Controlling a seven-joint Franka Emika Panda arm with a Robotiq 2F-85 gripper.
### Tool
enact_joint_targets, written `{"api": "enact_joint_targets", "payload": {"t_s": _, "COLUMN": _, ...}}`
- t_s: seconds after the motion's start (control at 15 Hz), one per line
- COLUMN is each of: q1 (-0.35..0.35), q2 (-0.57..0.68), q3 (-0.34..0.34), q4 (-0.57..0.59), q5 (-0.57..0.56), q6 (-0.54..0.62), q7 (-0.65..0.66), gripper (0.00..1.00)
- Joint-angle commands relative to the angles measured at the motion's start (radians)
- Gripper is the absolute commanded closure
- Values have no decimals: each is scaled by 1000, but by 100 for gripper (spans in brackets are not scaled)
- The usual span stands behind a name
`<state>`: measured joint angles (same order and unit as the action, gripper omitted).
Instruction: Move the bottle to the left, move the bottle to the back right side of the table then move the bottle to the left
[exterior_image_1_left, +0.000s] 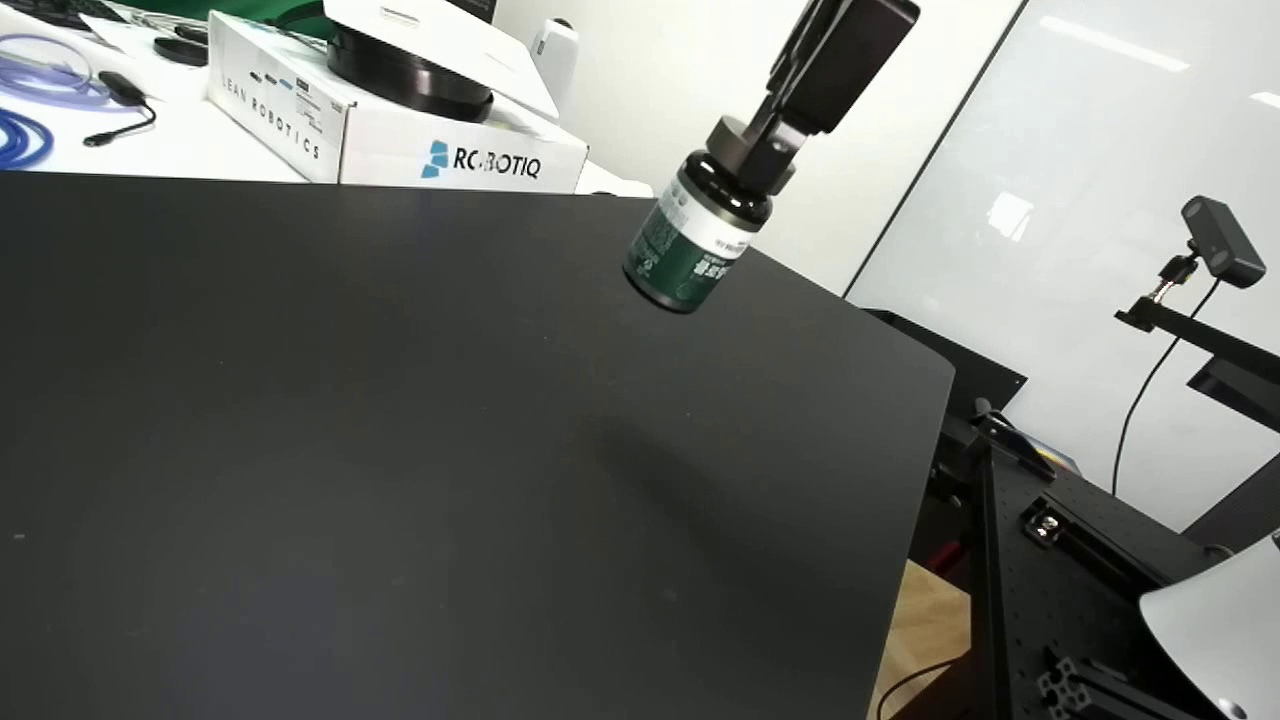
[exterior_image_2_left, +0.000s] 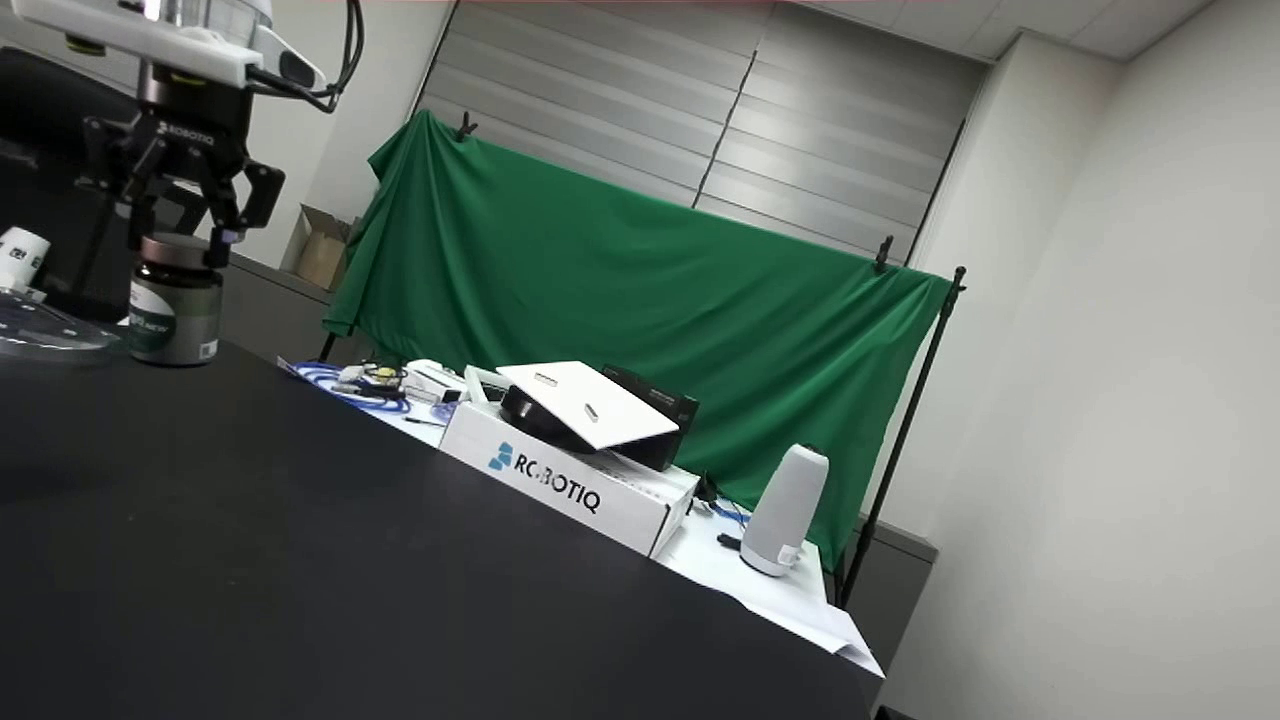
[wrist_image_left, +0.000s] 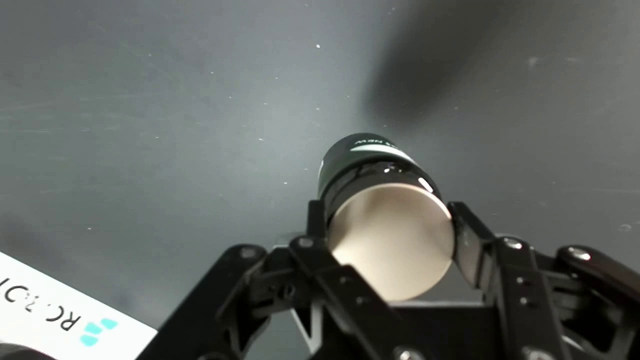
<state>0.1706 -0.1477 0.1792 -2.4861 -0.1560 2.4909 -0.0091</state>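
The gripper (exterior_image_2_left: 178, 245) hangs below the white end of the arm (exterior_image_2_left: 150, 42), between 9 and 10 o'clock in an exterior view, its fingers (exterior_image_2_left: 217, 252) pointing down toward 6. In an exterior view it enters from 1 o'clock and slants toward 7, with the bottle (exterior_image_1_left: 695, 235) at its tip, just past 12. The jaws are clamped on the bottle's cap (wrist_image_left: 392, 240), one finger at each side. The bottle is up off the table (exterior_image_1_left: 350, 450); in an exterior view a shadow (exterior_image_1_left: 660, 470) lies toward 6 o'clock from it, well apart from its base. Both exterior views sit askew, so I cannot tell whether the bottle is plumb or tilted.

Only the wrist view looks onto the cap's flat, pale top, between 4 and 5 o'clock; the bottle's dark shoulder shows beyond it, toward 11. In both exterior views a white box (exterior_image_1_left: 400, 150) with Robotiq print stands beyond the table's edge; the wrist view catches just a corner of it at 8 o'clock. A see-through plastic piece (exterior_image_2_left: 50, 330) at 9 o'clock, beside the bottle, shows in an exterior view, as does a green cloth (exterior_image_2_left: 650, 300) reaching from 10 nearly to 3. A bracketed camera (exterior_image_1_left: 1222, 242), just short of 3 o'clock, shows in an exterior view.
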Motion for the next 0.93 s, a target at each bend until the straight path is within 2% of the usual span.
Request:
{"api": "enact_joint_targets", "payload": {"t_s": 0.0, "q1": -56, "q2": -111, "q3": -43, "q4": -58, "q5": -42, "q6": -27, "q7": -10, "gripper": 64}}
{"api": "enact_joint_targets", "payload": {"t_s": 0.53, "q1": -211, "q2": -222, "q3": -176, "q4": -123, "q5": -103, "q6": -52, "q7": -99, "gripper": 64}}
{"api": "enact_joint_targets", "payload": {"t_s": 0.87, "q1": -296, "q2": -204, "q3": -244, "q4": -110, "q5": -139, "q6": -32, "q7": -132, "gripper": 64}}
